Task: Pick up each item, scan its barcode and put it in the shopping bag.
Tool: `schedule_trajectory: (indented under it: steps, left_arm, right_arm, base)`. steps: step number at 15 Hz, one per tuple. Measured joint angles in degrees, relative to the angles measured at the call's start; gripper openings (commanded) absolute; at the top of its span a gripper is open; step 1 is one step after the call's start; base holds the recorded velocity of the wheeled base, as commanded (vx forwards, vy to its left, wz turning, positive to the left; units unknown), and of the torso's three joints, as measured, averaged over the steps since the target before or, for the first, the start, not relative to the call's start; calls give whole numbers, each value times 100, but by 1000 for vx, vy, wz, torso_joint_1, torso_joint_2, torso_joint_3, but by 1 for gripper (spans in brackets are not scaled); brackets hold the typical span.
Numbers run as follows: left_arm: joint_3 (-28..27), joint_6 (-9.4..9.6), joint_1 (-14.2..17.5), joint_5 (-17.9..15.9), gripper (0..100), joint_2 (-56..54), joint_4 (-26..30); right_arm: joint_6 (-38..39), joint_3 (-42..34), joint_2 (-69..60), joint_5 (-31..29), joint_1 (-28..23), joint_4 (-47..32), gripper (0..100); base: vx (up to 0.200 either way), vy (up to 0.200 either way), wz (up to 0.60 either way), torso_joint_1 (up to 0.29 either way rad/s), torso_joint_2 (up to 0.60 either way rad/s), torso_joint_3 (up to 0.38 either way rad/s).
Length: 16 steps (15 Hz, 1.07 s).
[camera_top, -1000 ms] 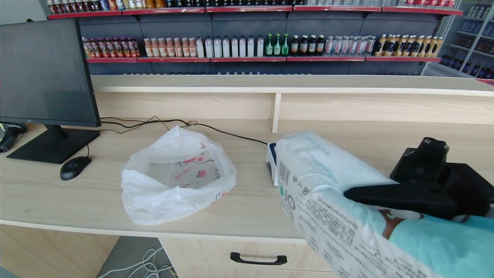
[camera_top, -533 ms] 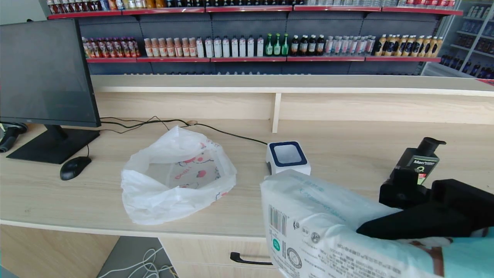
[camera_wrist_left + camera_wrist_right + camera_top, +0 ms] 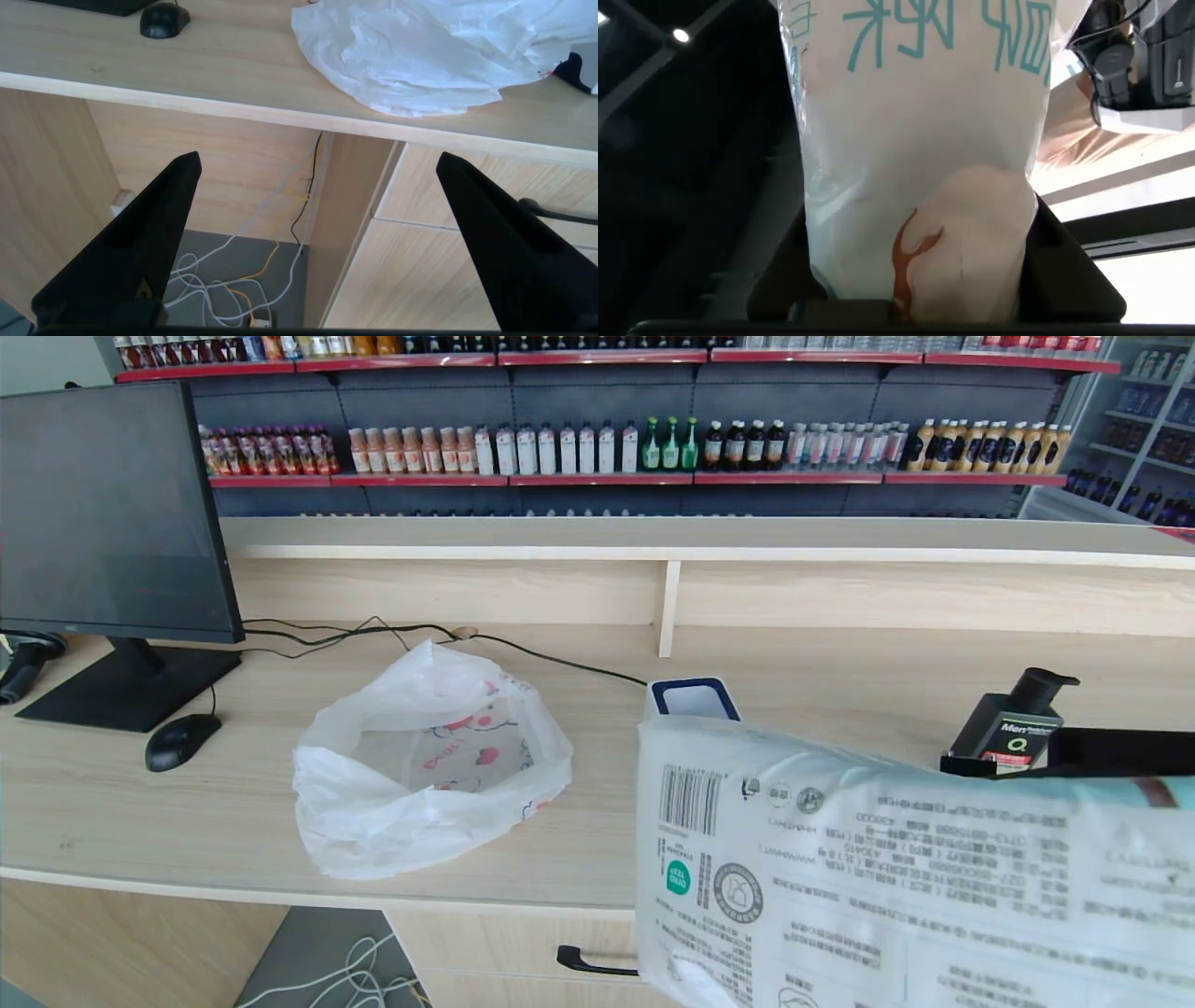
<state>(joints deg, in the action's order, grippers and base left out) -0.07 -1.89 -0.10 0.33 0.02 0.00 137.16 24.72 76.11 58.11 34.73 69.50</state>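
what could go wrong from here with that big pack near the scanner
The pack in the right end effector shows its barcode toward the head camera, not the scanner, so a scan may fail. Swinging it could topple the pump bottle standing nearby.

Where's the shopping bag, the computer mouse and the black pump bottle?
Crumpled white plastic shopping bag [image 3: 373, 829], head view, on its front wall.
Small black computer mouse [image 3: 180, 741], head view, on its rounded top.
Black pump bottle [image 3: 1008, 728], head view, on its front label.
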Motion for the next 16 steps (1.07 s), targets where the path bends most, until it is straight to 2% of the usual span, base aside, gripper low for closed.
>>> schedule_trajectory:
  steps: [2,3,10,16]
  left_arm:
    - [0,0,0,0,100,0,0]
    - [0,0,5,-1,100,-2,0]
    - [0,-2,0,-1,100,-2,0]
    - [0,-2,5,0,100,0,0]
  right_arm:
    - [901,-215,94,0,-6,842,0]
    - [1015,-339,121,0,-34,1034,0]
    - [1098,-1034,-190,-4,-160,1321,0]
    - [1097,-1161,-577,-4,-161,1330,0]
  base:
    - [0,0,0,0,0,0]
    - [0,0,0,0,0,0]
    - [0,0,0,0,0,0]
    - [0,0,0,0,0,0]
